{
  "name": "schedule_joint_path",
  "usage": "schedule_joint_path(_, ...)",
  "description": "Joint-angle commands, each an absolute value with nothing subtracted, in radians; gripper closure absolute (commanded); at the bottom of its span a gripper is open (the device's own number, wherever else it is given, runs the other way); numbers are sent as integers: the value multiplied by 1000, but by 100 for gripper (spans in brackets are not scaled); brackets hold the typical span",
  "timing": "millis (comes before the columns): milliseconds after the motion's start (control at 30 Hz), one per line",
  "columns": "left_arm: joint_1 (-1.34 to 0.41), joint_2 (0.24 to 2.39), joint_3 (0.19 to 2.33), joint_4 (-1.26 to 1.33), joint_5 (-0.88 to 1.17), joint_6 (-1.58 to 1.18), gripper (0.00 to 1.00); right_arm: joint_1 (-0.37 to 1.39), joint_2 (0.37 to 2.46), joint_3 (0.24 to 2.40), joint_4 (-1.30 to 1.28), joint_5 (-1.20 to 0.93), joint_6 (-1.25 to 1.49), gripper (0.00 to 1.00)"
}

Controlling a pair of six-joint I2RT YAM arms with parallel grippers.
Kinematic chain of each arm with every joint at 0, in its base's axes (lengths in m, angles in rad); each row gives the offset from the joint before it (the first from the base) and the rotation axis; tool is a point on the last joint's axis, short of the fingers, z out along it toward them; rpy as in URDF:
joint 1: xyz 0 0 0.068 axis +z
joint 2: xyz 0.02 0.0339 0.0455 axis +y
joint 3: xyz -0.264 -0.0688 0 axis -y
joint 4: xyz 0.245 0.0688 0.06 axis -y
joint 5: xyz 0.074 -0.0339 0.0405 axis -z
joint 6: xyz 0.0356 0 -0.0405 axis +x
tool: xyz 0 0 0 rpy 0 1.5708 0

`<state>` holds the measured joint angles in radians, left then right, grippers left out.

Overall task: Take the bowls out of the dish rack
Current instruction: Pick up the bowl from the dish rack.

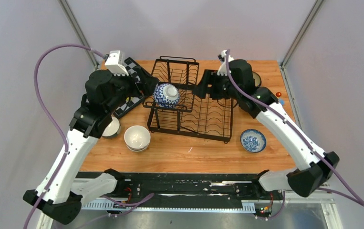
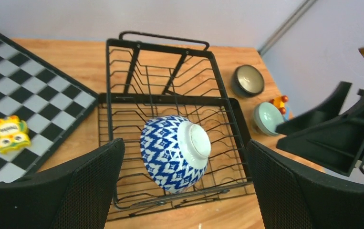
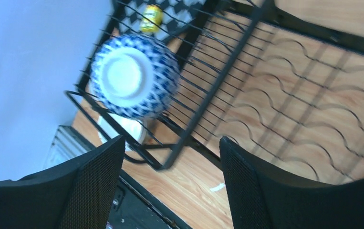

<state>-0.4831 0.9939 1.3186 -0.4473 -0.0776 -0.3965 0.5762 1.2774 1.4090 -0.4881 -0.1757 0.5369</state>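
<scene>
Item: blue-and-white bowl (image 2: 165,152), one, lying tipped in the raised upper basket of the dish rack (image 2: 165,98), foot ring uppermost. Glazed ceramic by the look: rigid, slick, chippable, fairly light; best pinched across the rim wall. Left hand (image 2: 184,143) hovers above it, fingers wide apart, empty. Right hand (image 3: 171,143), over the rack's middle, likewise apart and empty. Five more on the tabletop (image 1: 194,152). Left of rack: white bowl (image 1: 137,138), half-hidden bowl (image 1: 110,129). Right of rack: blue-patterned bowl (image 1: 253,140), dark-glazed bowl (image 2: 248,80), pale teal bowl (image 2: 267,118).

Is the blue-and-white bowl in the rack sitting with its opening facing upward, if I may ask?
No, the bowl lies tipped over in the upper basket of the rack, with its white foot ring facing up.
</scene>
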Motion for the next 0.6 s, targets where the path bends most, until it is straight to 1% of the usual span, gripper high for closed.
schedule_joint_path(0, -346, 1038, 1320, -434, 278, -524, 0, 627, 1378, 1533, -386, -310, 498, 23)
schedule_joint_path(167, -225, 1082, 1266, -309, 425, -655, 0, 667, 1507, 1639, -359, -353, 502, 22)
schedule_joint_path(300, -210, 1143, 1245, -252, 505, -740, 0, 674, 1577, 1683, -355, -336, 524, 21)
schedule_joint_path(433, -210, 1184, 1242, -245, 511, -750, 0, 675, 1605, 1665, -330, -307, 554, 20)
schedule_joint_path(567, -210, 1209, 1248, -272, 511, -734, 0, 673, 1627, 1647, -283, -346, 597, 20)
